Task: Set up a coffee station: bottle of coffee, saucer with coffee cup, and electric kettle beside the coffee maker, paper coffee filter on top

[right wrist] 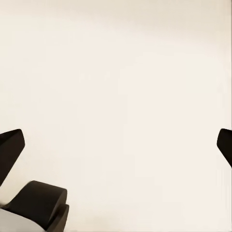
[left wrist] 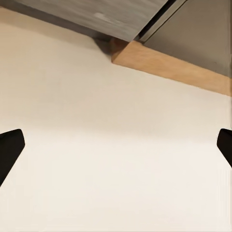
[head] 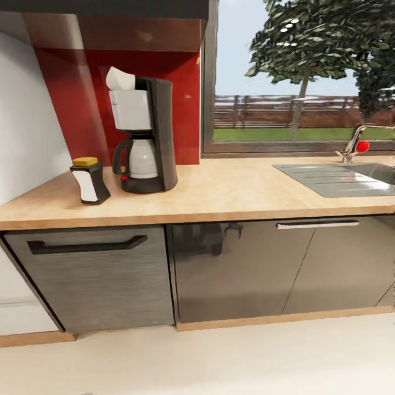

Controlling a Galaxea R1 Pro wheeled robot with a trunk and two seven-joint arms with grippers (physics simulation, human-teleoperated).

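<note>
Both fingers (left wrist: 9, 150) spread over pale floor (right wrist: 125, 72), wooden countertop (head: 230, 189) ahead

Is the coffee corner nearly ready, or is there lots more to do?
About halfway. The coffee maker stands on the countertop, the paper coffee filter sits on top of it, and the bottle of coffee is beside it. Nothing is in hand: the left gripper and right gripper are open over the floor. The saucer, cup and kettle are not on this stretch of counter yet.
</note>
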